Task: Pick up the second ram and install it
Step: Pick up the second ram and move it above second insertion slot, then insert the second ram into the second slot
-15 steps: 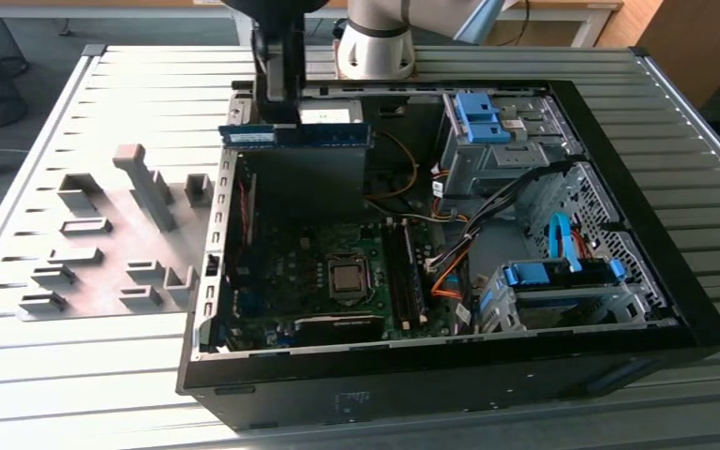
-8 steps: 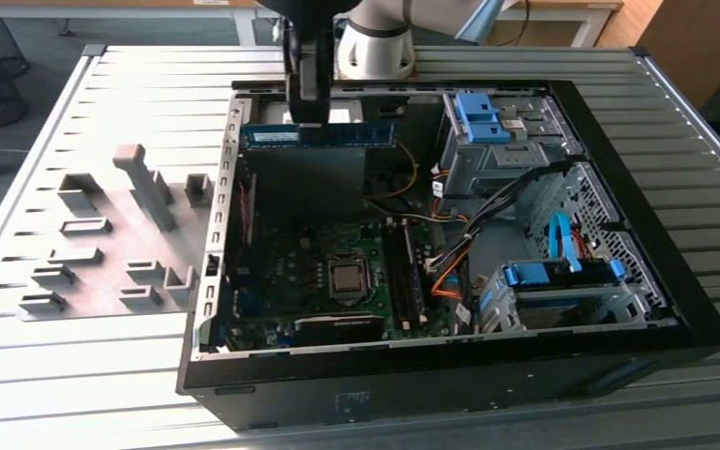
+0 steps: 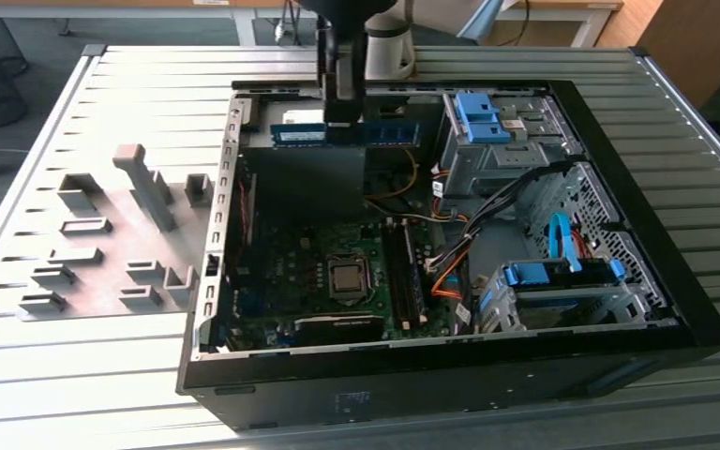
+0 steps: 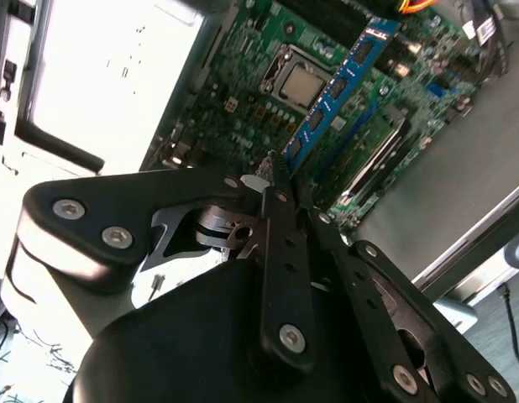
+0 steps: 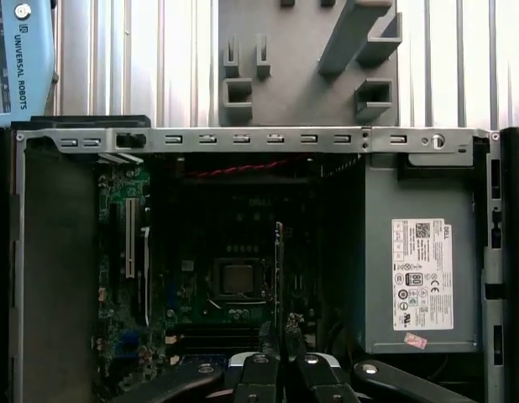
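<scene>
Blue-green board with a row of black chips, that's the second ram [image 4: 335, 84]. The claw [image 4: 275, 168] is clamped tight on it, gripping the upper edge about halfway along. So the pick-up part looks done to me, but the install isn't, since nothing is seated in a slot.

It's hanging in the air above the open PC case [image 3: 397, 380], clear of everything inside. In the exterior view the ram [image 3: 392, 131] pokes out either side of the claw [image 3: 341, 124], toward the end of the case farthest from that camera. In the first wrist view the ram [image 5: 279, 269] is edge-on, a thin sliver over the motherboard [image 5: 117, 277] inside the case, right beside the processor [image 5: 238, 281].

The bit that matters is the stick's long axis. It runs across the case, from the exterior view's left to its right. The long black sockets [image 3: 401, 270] in the case run the other way, from that far end toward the near one. I'd call the stick crosswise to the sockets, not lined up with them. Relative to the claw, the ram sits right at the fingertips, half of it out each side, with its flat faces against the pads.

The grey tray [image 3: 116, 246] sits on the desk [image 3: 85, 384] just beside the case, on the exterior view's left.
</scene>
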Available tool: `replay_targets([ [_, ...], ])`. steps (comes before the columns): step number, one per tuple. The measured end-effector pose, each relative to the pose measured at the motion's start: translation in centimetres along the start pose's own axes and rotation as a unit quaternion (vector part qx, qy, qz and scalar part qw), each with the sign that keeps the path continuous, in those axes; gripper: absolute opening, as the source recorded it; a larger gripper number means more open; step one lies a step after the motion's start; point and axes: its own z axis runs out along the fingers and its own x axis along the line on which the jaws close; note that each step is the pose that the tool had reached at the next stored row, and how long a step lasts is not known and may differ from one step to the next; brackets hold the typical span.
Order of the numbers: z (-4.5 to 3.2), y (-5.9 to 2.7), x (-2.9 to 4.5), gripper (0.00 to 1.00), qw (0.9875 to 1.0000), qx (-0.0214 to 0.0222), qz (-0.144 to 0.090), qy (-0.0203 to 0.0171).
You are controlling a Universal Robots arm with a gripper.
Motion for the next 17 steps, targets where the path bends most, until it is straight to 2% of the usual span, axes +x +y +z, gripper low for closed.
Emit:
replay_targets([
  [6,-0.05,-1.71,-0.04,0.14,1.0,0.0,0.0,0.0],
  [10,-0.08,-2.51,-0.05,0.14,1.0,0.0,0.0,0.0],
  [17,-0.08,-2.71,-0.06,0.14,1.0,0.0,0.0,0.0],
])
